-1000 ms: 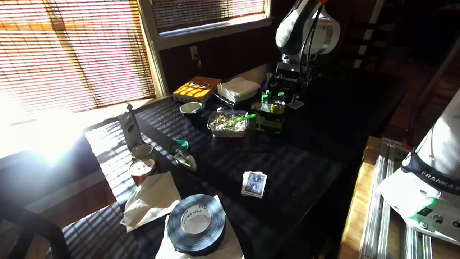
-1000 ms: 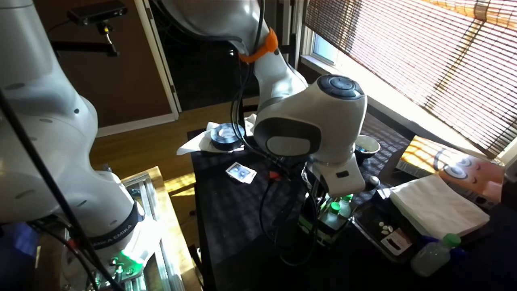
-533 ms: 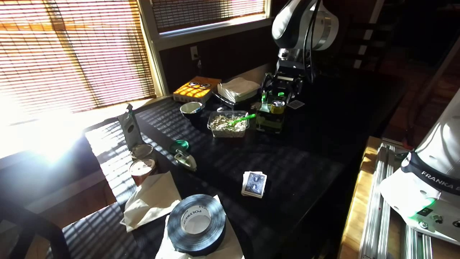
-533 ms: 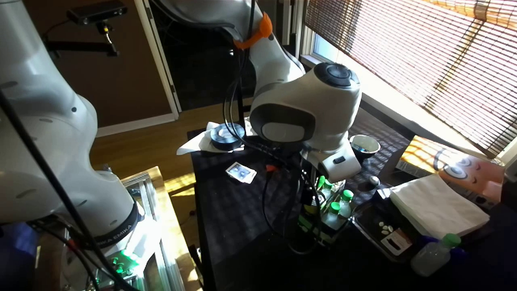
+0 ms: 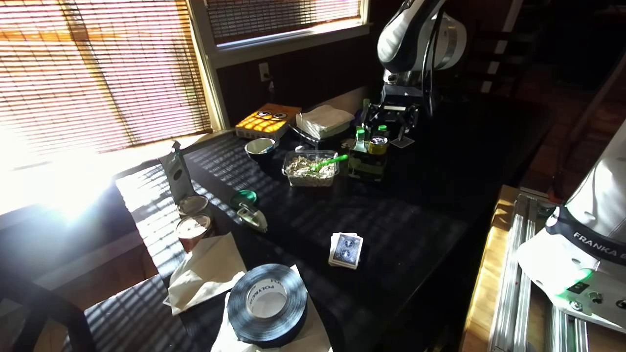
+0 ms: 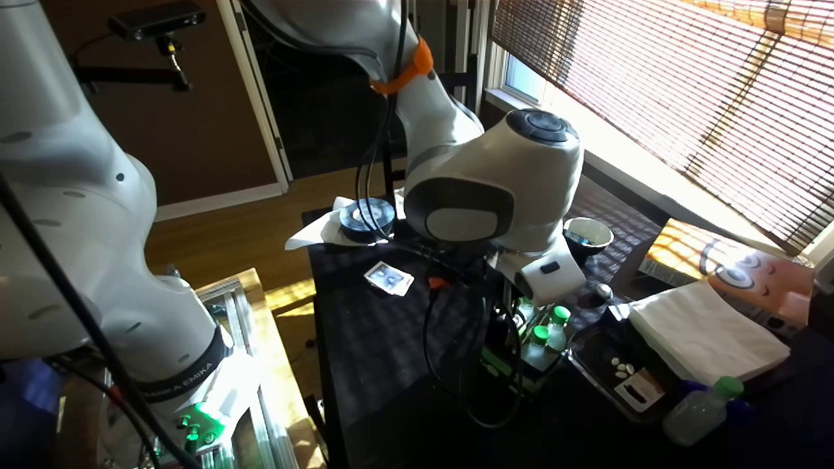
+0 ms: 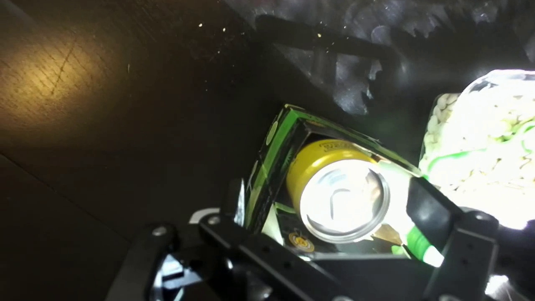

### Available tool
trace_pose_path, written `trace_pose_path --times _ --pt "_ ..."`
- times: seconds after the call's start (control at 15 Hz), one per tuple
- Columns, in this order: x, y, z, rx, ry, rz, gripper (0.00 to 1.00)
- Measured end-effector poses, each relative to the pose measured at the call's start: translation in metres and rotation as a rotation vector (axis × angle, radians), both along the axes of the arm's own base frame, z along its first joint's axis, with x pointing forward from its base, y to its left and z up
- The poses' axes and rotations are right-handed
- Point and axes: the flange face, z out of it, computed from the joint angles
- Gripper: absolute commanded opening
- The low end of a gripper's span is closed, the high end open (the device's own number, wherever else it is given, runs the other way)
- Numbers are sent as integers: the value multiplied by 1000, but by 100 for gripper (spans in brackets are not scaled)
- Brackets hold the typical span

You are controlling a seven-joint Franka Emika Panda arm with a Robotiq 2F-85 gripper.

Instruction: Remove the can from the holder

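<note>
While holder walls (image 7: 273,159) edge the can (image 7: 337,193), fingers (image 7: 432,212) stand wide apart.

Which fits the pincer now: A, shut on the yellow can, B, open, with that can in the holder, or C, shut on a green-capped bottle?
B: in the wrist view the pincer stands open, jaws well apart, and the yellow can sits inside the walls of the holder.

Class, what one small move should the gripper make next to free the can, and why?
Probably ease the open gripper down a little around the can, slowly. In the wrist view the can sits in the holder, its top showing between the spread fingers, so it seems not yet gripped. One finger looks close to the holder's edge and could catch.
</note>
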Motion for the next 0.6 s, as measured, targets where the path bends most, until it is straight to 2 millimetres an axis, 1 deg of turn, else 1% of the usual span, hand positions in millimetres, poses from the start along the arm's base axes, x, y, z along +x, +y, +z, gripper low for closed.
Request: trace_pose_path --times 0.33,0.47,0.53,0.6 --pt "8 3 -2 -63 -25 -11 95" --pt "9 4 -3 -82 -34 -21 94" --pt "10 4 -5 -89 -35 -27 95" --pt "10 3 -6 -94 -34 -33 93"
